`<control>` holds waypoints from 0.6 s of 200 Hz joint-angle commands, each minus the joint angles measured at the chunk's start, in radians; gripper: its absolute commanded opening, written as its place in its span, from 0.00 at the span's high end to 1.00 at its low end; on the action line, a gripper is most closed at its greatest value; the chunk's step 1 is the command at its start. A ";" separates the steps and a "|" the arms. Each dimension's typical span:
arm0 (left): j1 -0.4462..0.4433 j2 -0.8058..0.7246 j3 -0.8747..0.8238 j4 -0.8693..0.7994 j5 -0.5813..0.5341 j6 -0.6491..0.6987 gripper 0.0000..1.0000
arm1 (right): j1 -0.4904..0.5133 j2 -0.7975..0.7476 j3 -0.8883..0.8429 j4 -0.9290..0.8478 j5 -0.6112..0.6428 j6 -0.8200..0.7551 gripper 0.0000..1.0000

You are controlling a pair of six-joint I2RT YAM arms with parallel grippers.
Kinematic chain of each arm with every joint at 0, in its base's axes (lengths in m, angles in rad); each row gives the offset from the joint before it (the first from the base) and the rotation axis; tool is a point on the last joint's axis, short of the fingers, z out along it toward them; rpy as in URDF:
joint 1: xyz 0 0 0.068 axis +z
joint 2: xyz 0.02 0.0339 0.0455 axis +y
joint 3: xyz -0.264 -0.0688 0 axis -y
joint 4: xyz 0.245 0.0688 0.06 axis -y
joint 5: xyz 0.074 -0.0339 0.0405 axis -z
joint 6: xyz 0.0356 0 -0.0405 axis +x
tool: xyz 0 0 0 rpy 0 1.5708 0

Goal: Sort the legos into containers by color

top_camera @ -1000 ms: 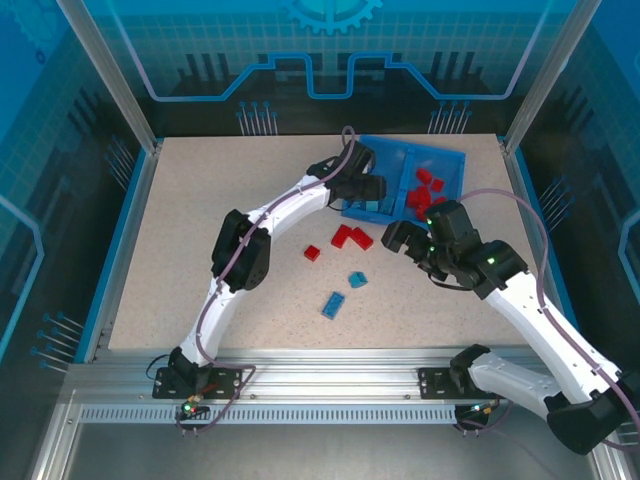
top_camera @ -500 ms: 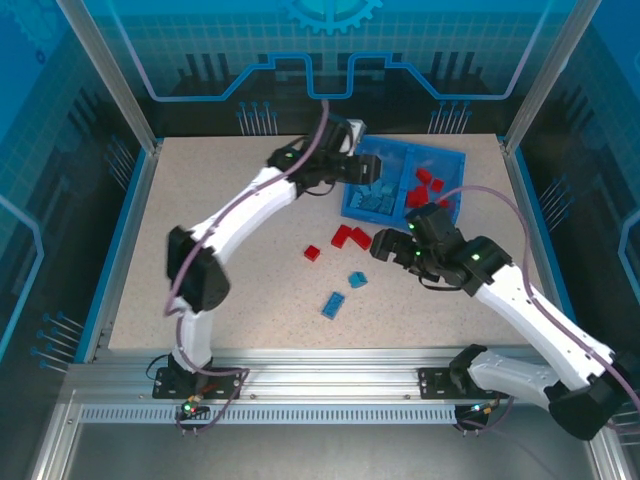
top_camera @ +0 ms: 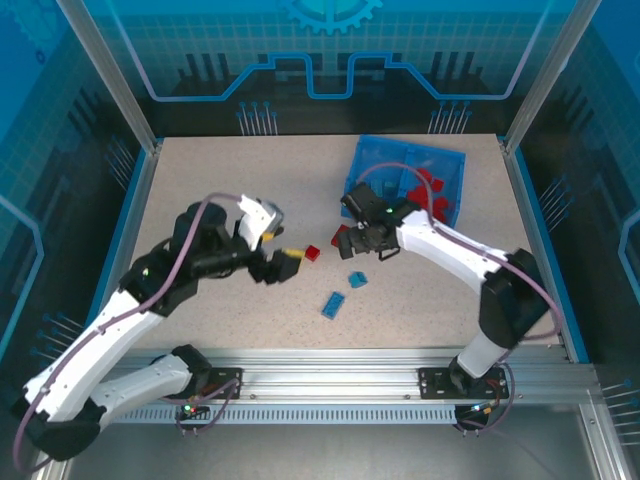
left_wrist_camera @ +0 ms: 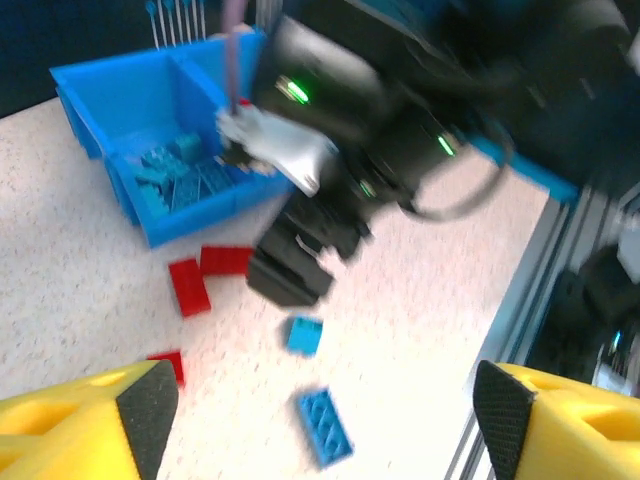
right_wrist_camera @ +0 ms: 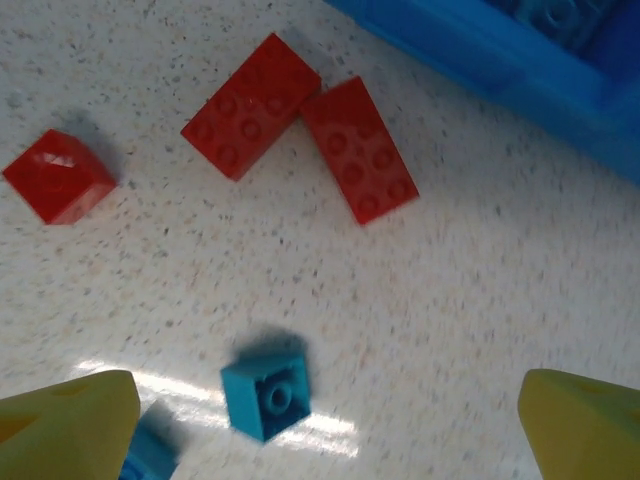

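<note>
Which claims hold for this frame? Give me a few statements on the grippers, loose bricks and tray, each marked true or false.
1. The left gripper and right gripper are both open and empty. True.
2. A long red brick touches a second red brick on the table. True.
3. Every blue brick is already in the tray. False: a small blue brick and a longer blue brick lie on the table.
4. The right gripper is over the tray. False: it is over the loose bricks beside the tray.
</note>
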 commanded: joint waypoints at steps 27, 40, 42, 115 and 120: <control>-0.001 -0.186 -0.124 -0.123 0.046 0.237 0.01 | -0.044 0.241 0.147 -0.015 -0.022 -0.195 0.07; 0.000 -0.210 -0.159 -0.139 0.079 0.288 0.01 | -0.061 0.282 0.170 -0.017 -0.024 -0.212 0.07; 0.000 -0.211 -0.164 -0.137 0.081 0.287 0.01 | -0.064 0.287 0.173 -0.018 -0.025 -0.213 0.07; 0.000 -0.256 -0.272 0.005 0.104 0.234 0.01 | -0.119 0.393 0.188 0.008 -0.093 -0.245 0.26; -0.001 -0.257 -0.272 0.002 0.100 0.237 0.01 | -0.119 0.400 0.190 0.008 -0.096 -0.245 0.28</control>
